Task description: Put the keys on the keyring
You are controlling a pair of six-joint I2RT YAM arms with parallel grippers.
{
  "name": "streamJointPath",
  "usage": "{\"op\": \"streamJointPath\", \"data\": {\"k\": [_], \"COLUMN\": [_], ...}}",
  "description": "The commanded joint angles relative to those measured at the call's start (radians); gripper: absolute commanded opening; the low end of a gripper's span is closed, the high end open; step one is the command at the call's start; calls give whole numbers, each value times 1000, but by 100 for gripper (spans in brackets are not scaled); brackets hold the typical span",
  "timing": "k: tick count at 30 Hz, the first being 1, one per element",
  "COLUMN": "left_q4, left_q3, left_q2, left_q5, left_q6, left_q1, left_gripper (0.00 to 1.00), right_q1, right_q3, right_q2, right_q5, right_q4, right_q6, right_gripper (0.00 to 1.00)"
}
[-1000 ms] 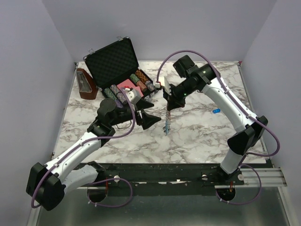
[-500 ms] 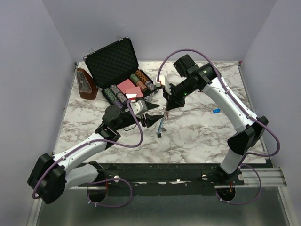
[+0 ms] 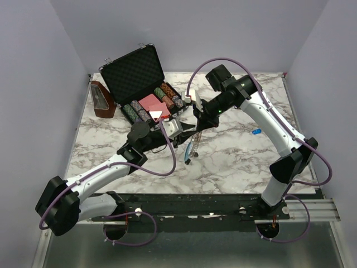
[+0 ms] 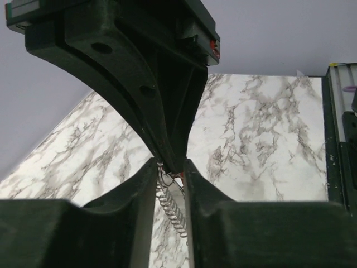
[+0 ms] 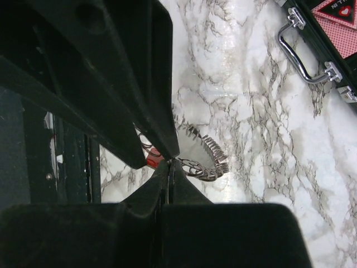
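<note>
keyring partly hidden, red key mostly

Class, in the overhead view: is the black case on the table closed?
No: the black case has its lid raised, with rows of chips showing inside.

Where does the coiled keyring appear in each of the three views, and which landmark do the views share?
Top external: the keyring hangs near the centre, below the right gripper.
Left wrist: low centre, inside the left gripper.
Right wrist: centre, at the right gripper's closed fingertips.
Shared landmark: the marble table, which shows behind the keyring in all three views.
</note>
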Motion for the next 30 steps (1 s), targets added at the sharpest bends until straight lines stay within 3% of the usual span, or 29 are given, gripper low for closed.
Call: {"op": "streamJointPath", "data": {"k": [1, 2, 17, 22, 25, 28, 30], "left_q4": [-47, -62, -250, -276, -311, -354, -374], "left_q3": [34, 40, 100, 123, 146, 172, 183], "left_q2": [11, 13, 11, 23, 36, 48, 53], "left_q5": [-45, -51, -80, -76, -73, -74, -82], "left_q6": [82, 93, 205, 205, 200, 198, 195], "left_q1": [-20, -23, -26, -26, -26, -26, -26], "left_gripper": [26, 23, 26, 23, 17, 1, 0], "right_q1": [5, 3, 5, 3, 5, 5, 5], "right_q3": [24, 21, 19, 19, 18, 18, 18], "right_q2": [9, 11, 11, 9, 9, 8, 6], "right_q5": [-42, -42, -46, -52, -54, -58, -58], "right_q4": [-82, -82, -82, -82, -82, -82, -82], "right_q6": [4, 4, 2, 4, 4, 4, 2], "right_gripper": [1, 1, 1, 1, 1, 1, 1]}}
